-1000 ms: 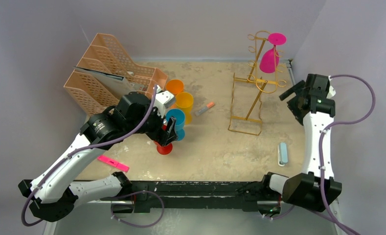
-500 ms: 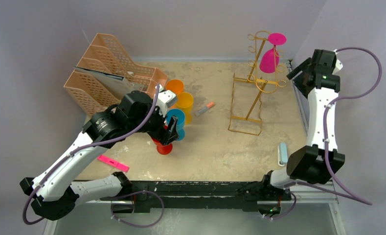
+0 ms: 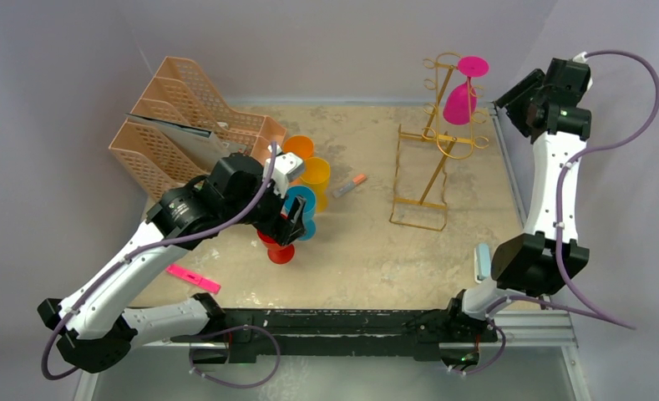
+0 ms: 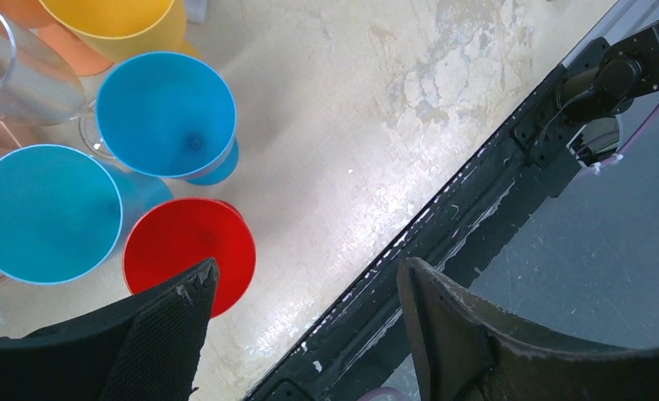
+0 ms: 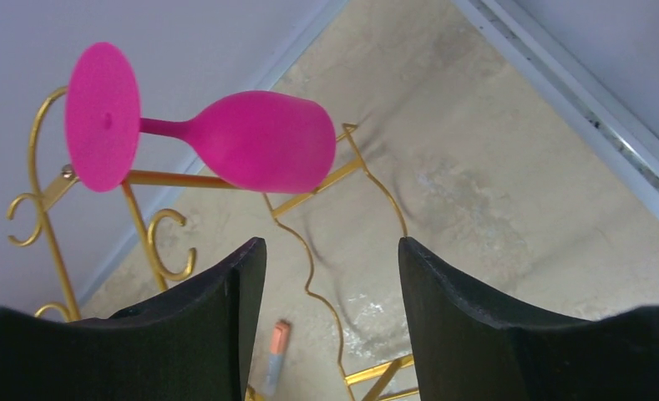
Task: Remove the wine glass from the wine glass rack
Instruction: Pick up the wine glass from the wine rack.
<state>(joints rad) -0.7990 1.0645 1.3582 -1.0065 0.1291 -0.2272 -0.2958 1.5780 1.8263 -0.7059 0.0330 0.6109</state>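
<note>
A pink wine glass [image 3: 459,104] hangs upside down, foot uppermost, from the top of the gold wire wine glass rack [image 3: 430,171] at the back right. My right gripper [image 3: 516,100] is raised to the right of the glass, apart from it, and open. In the right wrist view the glass bowl [image 5: 263,140] lies just beyond the empty gap of my gripper [image 5: 330,251], with the rack's gold wire [image 5: 150,178] behind it. My left gripper [image 3: 288,227] stands open over a red cup [image 3: 280,251], holding nothing [image 4: 305,276].
A peach file organiser [image 3: 184,125] stands at the back left. Orange [image 3: 299,148], yellow [image 3: 315,173] and blue cups [image 3: 299,203] cluster mid-table. A pink marker [image 3: 194,278], an orange-grey marker [image 3: 349,185] and a pale blue block [image 3: 482,261] lie about. A metal rail [image 3: 499,142] edges the right side.
My right arm has risen and swung back toward the top of the rack, level with the glass, and its jaws have narrowed. The left arm has barely moved.
</note>
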